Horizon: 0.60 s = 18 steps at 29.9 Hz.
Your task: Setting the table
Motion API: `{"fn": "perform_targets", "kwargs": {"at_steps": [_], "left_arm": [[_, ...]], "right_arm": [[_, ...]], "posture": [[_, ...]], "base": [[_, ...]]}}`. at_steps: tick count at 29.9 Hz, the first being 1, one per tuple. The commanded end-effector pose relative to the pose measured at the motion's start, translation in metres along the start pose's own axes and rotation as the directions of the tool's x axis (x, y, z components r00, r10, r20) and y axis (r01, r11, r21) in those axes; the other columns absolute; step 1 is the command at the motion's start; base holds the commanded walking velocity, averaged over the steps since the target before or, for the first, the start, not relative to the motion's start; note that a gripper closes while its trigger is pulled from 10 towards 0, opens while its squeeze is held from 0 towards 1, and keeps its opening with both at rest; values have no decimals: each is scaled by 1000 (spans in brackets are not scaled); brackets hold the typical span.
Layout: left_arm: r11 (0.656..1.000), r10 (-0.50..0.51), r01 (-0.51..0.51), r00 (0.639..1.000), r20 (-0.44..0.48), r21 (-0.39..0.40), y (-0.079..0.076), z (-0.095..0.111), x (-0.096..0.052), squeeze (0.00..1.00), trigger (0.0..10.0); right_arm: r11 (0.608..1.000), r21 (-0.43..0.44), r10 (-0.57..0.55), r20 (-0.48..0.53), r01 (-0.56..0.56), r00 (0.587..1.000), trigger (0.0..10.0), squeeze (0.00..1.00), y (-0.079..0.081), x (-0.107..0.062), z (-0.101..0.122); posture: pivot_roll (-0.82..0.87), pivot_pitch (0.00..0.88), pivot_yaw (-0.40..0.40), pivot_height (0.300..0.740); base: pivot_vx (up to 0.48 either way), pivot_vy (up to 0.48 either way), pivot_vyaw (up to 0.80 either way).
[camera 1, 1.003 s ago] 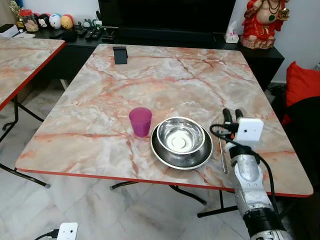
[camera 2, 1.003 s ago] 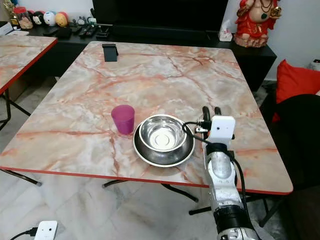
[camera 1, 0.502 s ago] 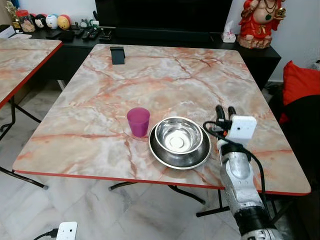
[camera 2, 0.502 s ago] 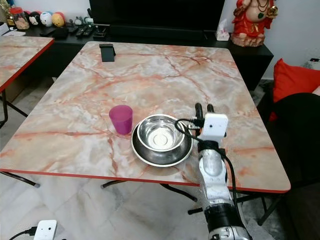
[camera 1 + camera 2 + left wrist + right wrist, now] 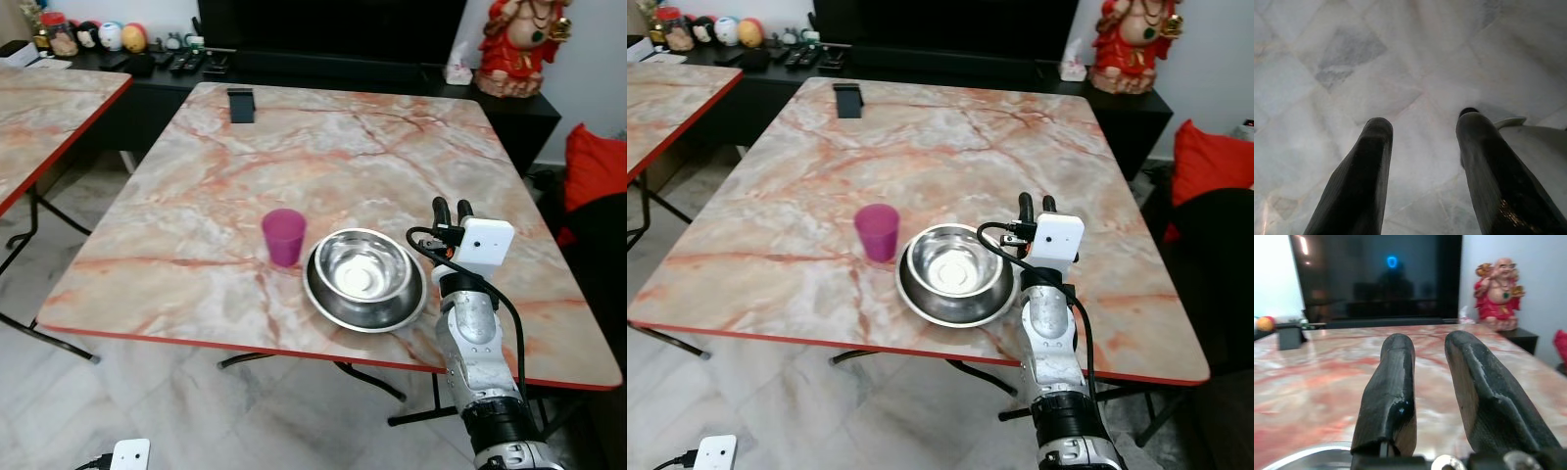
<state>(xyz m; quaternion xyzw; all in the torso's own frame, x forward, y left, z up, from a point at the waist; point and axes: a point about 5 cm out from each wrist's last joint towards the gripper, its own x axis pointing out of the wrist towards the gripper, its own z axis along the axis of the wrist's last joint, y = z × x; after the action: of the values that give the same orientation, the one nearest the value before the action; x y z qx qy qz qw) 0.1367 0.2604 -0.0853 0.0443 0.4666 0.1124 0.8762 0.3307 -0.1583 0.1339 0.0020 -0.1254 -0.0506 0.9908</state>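
A purple cup (image 5: pixel 284 236) stands upright near the table's front middle. Just right of it a steel bowl (image 5: pixel 361 266) sits inside a wider steel plate (image 5: pixel 323 299). My right gripper (image 5: pixel 449 208) is raised just past the plate's right rim and points toward the far side of the table. Its fingers (image 5: pixel 1393 377) are open with nothing between them. The right wrist view looks low over the marble top, with the bowl's rim (image 5: pixel 1308 455) at the edge. My left gripper (image 5: pixel 1422 122) hangs idle and open over the tiled floor.
The marble table (image 5: pixel 323 166) has a red edge, and a black stand (image 5: pixel 240 104) sits at its far left. A second table (image 5: pixel 49 117) is on the left, a red statue (image 5: pixel 517 44) on the dark cabinet behind, and a red cushion (image 5: pixel 596 162) to the right.
The view has swung a little. My right gripper has edged slightly closer to the plate's right rim. A thin metal utensil seen right of the plate a second ago is now behind my arm.
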Motion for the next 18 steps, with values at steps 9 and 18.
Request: {"fn": "perform_targets", "kwargs": {"at_steps": [9, 18], "left_arm": [[1000, -11, 12, 1000, -15, 26, -1, -5, -1, 0, 10000], [1000, -11, 11, 1000, -16, 29, -2, -5, -1, 0, 10000]], "right_arm": [[1000, -6, 10, 15, -10, 1000, 10000, 0, 4, 6, 4], [1000, -4, 15, 16, -15, 1000, 10000, 0, 6, 8, 4]], "posture": [[-13, 0, -52, 740], [-4, 0, -56, 740]], "base": [[0, 286, 0], [0, 285, 0]]}}
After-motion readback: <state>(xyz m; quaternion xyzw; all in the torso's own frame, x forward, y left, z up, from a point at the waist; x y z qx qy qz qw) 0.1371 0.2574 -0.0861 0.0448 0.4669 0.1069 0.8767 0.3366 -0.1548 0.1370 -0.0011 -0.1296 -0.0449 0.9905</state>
